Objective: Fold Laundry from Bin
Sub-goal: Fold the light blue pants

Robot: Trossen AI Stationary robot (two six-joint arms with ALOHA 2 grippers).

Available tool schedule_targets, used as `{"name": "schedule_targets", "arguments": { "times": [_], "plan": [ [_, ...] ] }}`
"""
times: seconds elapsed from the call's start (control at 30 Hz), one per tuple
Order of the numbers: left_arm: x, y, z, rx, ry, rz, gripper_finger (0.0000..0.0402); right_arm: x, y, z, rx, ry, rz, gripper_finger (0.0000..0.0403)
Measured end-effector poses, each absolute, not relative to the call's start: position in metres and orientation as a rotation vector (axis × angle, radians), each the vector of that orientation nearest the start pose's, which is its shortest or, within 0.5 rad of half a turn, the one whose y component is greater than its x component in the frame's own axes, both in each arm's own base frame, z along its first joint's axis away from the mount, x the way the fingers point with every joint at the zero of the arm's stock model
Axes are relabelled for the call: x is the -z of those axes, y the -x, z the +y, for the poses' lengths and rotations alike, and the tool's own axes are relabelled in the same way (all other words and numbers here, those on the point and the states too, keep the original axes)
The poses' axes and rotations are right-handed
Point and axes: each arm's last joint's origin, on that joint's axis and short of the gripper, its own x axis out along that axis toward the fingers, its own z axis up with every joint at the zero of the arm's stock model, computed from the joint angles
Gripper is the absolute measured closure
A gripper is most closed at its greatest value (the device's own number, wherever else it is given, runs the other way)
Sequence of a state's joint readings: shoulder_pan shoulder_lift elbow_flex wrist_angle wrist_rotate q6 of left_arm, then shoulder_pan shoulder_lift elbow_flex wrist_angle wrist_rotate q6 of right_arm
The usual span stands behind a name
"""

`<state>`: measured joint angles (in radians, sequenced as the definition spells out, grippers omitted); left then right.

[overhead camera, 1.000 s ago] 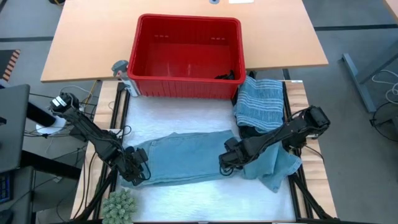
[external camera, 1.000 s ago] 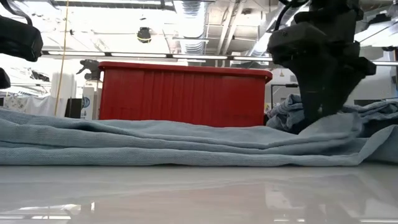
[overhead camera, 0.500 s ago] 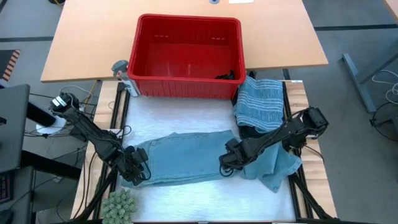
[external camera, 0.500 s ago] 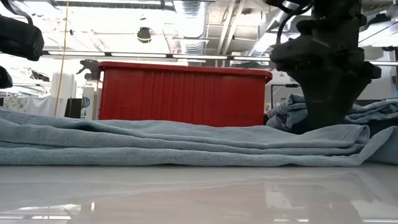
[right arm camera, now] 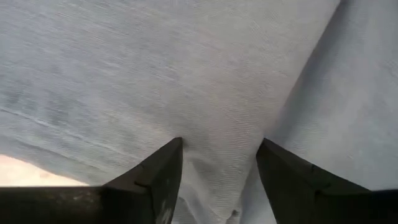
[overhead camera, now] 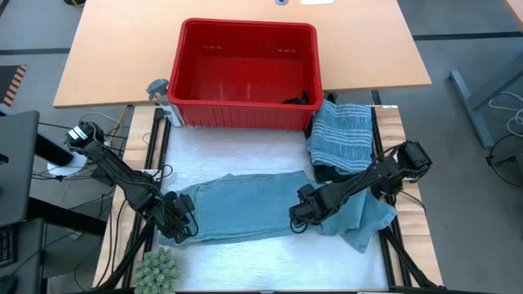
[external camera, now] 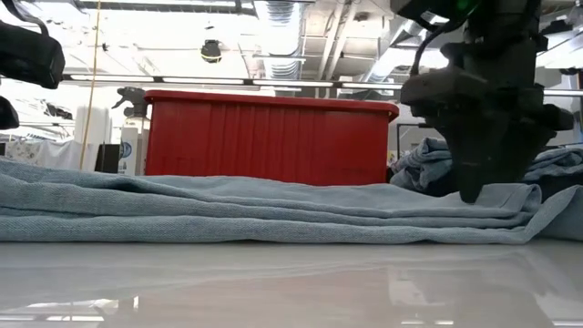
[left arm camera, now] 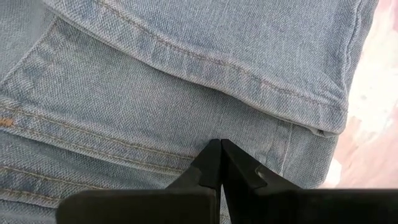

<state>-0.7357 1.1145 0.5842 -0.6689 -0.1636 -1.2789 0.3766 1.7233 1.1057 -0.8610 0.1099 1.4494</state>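
Note:
Light blue jeans lie folded lengthwise across the white table top. My left gripper is shut at their left end, its tips on the denim. My right gripper stands open over their right end, pointing down. A plain light blue cloth lies under the right arm. A striped grey-blue cloth lies on a black garment at the right. The red bin stands at the far side with a dark piece in its right corner. My left gripper has its shut fingertips against the jeans' left end, beside a stitched seam. It comes slanting down from the left. The denim lies flat there. My right gripper's open fingertips reach the jeans' top layer at the right end from above; cloth fills the gap between them.
A small green plant stands at the near left corner. A small grey object stands by the bin's left corner. The bin rests on a wooden table beyond the white surface.
My right gripper has sunk toward the jeans' right end, staying open. The hump of cloth that stood up around its fingers now lies flat on the fold.

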Motion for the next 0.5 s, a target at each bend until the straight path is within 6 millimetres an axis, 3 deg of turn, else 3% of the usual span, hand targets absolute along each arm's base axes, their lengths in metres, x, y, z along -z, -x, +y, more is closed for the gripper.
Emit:
{"name": "schedule_targets", "arguments": {
  "times": [0.13,0.4,0.5],
  "plan": [
    [-0.1786,-0.1370,-0.1173,-0.256,0.593,1.173,0.0401,-0.1749,-0.2851,0.1056,0.810,-0.841,1.262,0.0223],
    [-0.1788,-0.1375,-0.1168,-0.261,0.575,1.155,0.0401,-0.1751,-0.2880,0.1037,0.792,-0.865,1.261,0.0377],
    [-0.1788,-0.1375,-0.1168,-0.255,0.567,1.155,0.0401,-0.1785,-0.2906,0.1021,0.769,-0.875,1.280,0.0381]
  ]
}}
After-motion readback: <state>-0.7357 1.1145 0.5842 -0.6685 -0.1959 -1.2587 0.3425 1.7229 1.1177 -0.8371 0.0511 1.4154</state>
